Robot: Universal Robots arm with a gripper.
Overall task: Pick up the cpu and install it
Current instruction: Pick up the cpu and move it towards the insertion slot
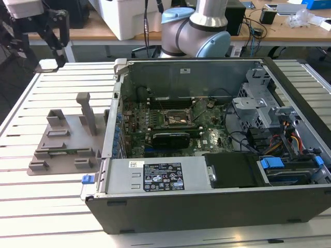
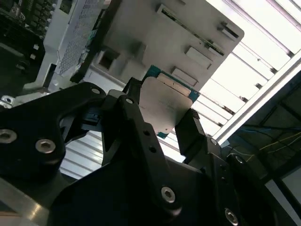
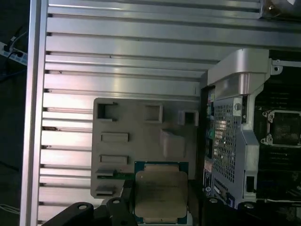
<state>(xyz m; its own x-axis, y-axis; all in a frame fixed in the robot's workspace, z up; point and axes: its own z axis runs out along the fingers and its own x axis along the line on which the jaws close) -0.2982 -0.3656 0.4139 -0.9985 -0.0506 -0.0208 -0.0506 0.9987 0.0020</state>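
Silvery cpu (image 3: 161, 189), held in black gripper (image 2: 164, 113)

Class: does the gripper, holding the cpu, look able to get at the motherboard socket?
Probably yes. The gripper grips the cpu near the grey tray. The computer case has its side off, and the socket lies exposed from above.

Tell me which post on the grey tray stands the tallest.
The slim post on the side of the tray toward the computer case; it rises well above the low blocks around it.
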